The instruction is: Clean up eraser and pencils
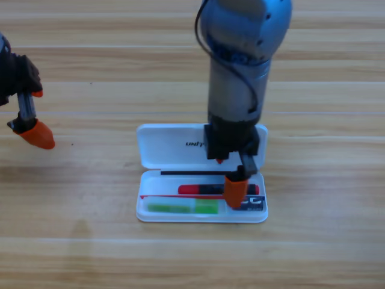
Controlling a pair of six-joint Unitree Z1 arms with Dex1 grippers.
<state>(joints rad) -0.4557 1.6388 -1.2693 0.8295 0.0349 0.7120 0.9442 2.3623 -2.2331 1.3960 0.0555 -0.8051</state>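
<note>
The white case (157,218) lies open at mid-table. Its tray holds the light green pencil (180,208) along the front. The black pencil with a red end (204,189) lies just behind it. The dark eraser (252,205) sits in the tray's right compartment, partly covered by an orange jaw. My right gripper (228,176) reaches down over the right part of the tray. It is open, its jaws apart and holding nothing, with one orange fingertip (235,190) hovering above the black pencil's right end. My left gripper (36,114) waits open at the left edge.
The case's lid (171,146) lies flat behind the tray, under the right arm (240,72). Bare wooden table (325,198) surrounds the case on all sides.
</note>
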